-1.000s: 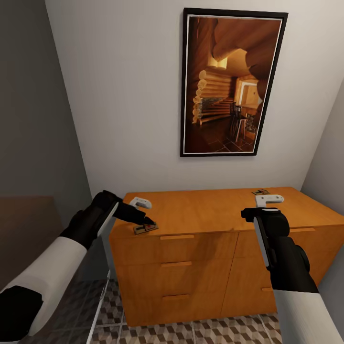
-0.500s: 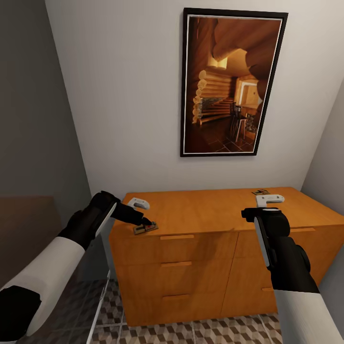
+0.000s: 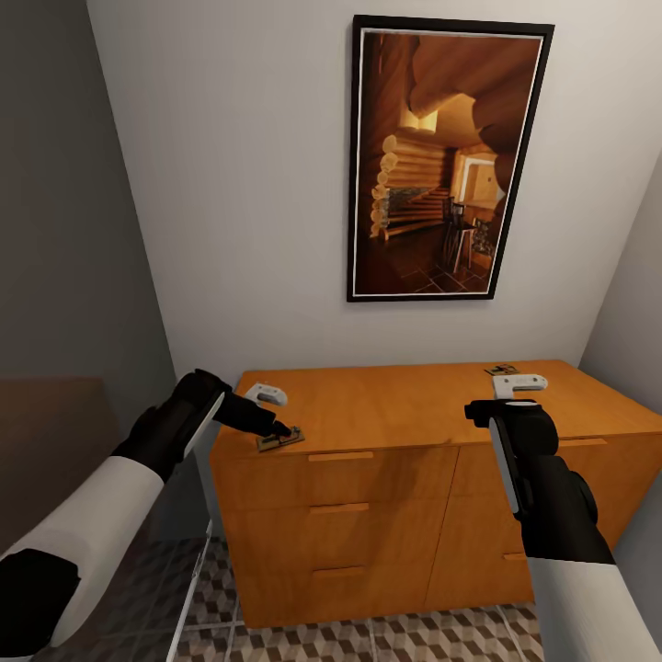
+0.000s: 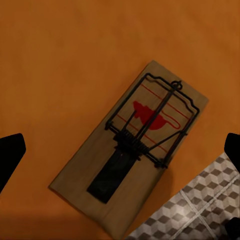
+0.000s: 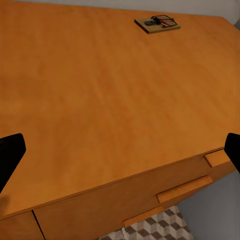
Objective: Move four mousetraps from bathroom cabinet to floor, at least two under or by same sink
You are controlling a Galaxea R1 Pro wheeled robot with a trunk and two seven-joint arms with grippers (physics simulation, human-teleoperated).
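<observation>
left gripper (image 3: 279, 428) angled down, jaws spread – mousetrap (image 4: 131, 150) between, seemingly untouched | right gripper (image 3: 501, 412) angled down, spread – over cabinet (image 5: 100, 100)

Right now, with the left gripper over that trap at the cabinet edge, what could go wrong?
1. The mousetrap lies at the front edge of the cabinet, one corner close to the edge; a nudge from the left gripper could tip it off.
2. The trap sits diagonal between the open fingers, so closing may catch a corner and twist it.
3. The trap is thin and flat; the fingers may scrape the cabinet top instead of gripping.
</observation>
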